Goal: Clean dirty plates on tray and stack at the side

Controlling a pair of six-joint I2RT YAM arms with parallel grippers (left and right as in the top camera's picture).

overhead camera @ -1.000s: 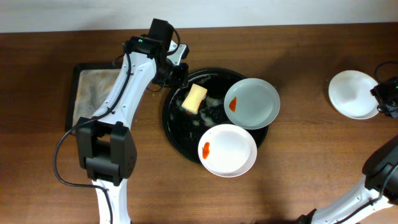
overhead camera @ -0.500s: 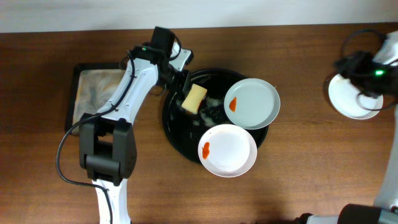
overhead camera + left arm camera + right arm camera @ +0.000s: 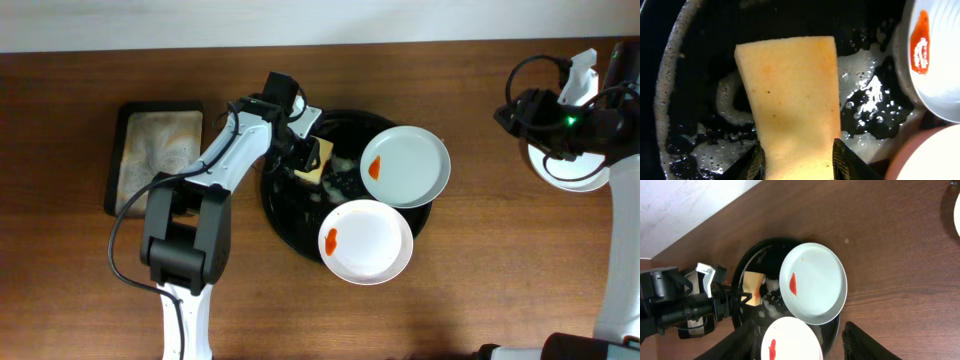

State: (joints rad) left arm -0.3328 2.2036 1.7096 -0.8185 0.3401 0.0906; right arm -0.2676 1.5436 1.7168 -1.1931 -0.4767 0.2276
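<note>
The round black tray (image 3: 285,215) holds a pale mint plate (image 3: 410,165) and a white plate (image 3: 370,245), each with an orange-red smear. A third white plate (image 3: 570,175) lies on the table at the far right, partly under the right arm. My left gripper (image 3: 305,152) is closing on a yellow sponge (image 3: 790,100) that rests on the wet, soapy tray floor (image 3: 700,120). My right gripper (image 3: 520,110) is open and empty, raised above the table to the right of the tray; its view shows both dirty plates (image 3: 815,282) (image 3: 790,340).
A smaller rectangular dark sponge tray (image 3: 155,155) with foam sits at the left. Brown wooden table (image 3: 480,280) surrounds everything. The tray floor holds suds and water near the sponge.
My left gripper moved right and down onto the sponge and is closing on it. My right arm swung from the far right edge inward, over the lone white plate.
</note>
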